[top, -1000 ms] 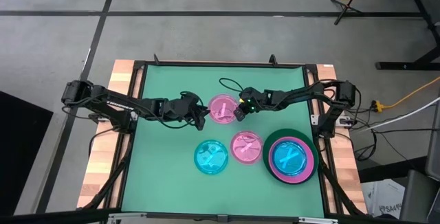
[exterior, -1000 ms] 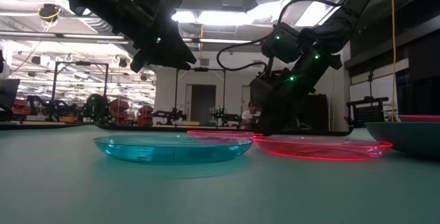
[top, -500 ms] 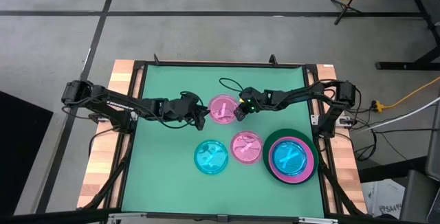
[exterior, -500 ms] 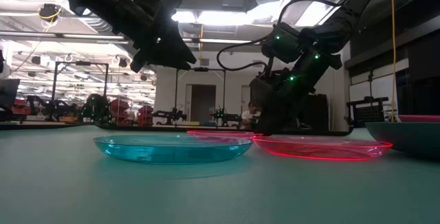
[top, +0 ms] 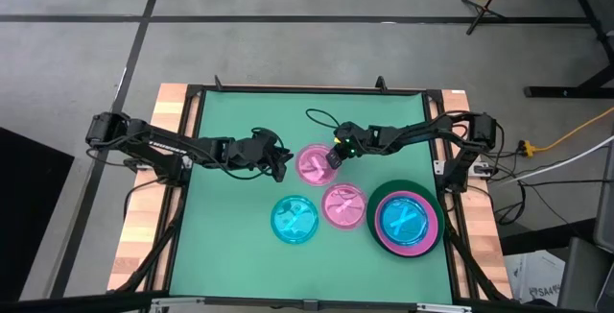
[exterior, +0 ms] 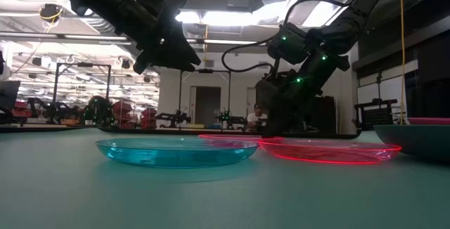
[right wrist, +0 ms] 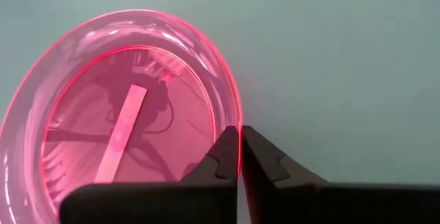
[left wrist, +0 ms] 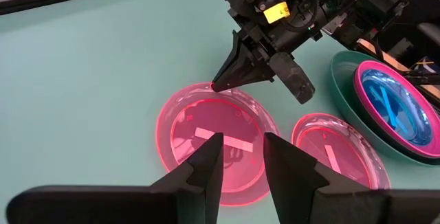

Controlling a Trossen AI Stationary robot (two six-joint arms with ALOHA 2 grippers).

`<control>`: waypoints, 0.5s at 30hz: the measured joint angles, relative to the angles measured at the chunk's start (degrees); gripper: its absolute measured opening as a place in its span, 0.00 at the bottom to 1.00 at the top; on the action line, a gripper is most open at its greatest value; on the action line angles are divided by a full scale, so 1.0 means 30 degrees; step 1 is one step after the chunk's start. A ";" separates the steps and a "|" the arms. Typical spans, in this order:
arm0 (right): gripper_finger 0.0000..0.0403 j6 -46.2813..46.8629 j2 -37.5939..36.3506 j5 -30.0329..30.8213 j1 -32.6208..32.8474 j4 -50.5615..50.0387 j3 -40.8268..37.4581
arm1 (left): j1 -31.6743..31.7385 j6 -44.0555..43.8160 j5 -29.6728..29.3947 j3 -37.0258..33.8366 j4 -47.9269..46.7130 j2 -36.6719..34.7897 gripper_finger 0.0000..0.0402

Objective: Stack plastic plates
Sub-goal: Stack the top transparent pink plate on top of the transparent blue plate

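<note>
While left gripper (top: 286,166) hovers open centre-frame (holding nothing), right gripper (top: 331,159) is pinched shut on the upper pink plate's (top: 313,162) right rim.

Table mat (top: 230,227) flat green, framed by pale wood edges (top: 144,227). Three small translucent plates on it: a glowing pink one (right wrist: 130,114) with a pale stripe across its floor, pinched at the rim by my dark right gripper (right wrist: 239,157); a second pink plate (top: 342,205); and a cyan plate (top: 295,220). Off to the side, a dark green plate (top: 379,203) carries a hot pink plate (top: 384,239) and a cyan one (top: 407,219) marked with a pale cross; my left gripper (left wrist: 239,157) is black too.
</note>
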 joint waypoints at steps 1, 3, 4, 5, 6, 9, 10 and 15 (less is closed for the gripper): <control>0.01 -0.0022 0.0000 0.0000 0.0000 0.0000 0.0000 | 0.0001 0.0000 0.0000 0.0000 0.0000 0.0000 0.24; 0.00 -0.0029 0.0000 0.0000 0.0000 0.0000 0.0000 | 0.0000 0.0000 0.0000 0.0000 0.0000 0.0000 0.24; 0.00 -0.0079 0.0000 0.0000 0.0000 0.0002 0.0000 | 0.0001 0.0000 0.0000 0.0000 0.0000 0.0000 0.24; 0.00 -0.0118 0.0000 0.0000 0.0000 0.0000 0.0000 | 0.0002 0.0000 0.0000 0.0000 0.0000 0.0000 0.24; 0.00 -0.0175 0.0000 0.0000 0.0000 0.0007 0.0000 | 0.0006 0.0000 0.0000 0.0000 0.0000 0.0000 0.24; 0.00 -0.0529 0.0000 -0.0003 0.0000 0.0022 0.0000 | 0.0003 0.0000 0.0000 0.0000 0.0004 0.0000 0.24; 0.00 -0.0554 0.0000 -0.0007 0.0000 0.0022 0.0000 | 0.0002 0.0000 0.0000 0.0000 0.0000 0.0000 0.24; 0.00 -0.1091 -0.0007 -0.0194 -0.0015 0.0036 0.0000 | 0.0001 0.0000 0.0000 0.0000 0.0000 0.0000 0.24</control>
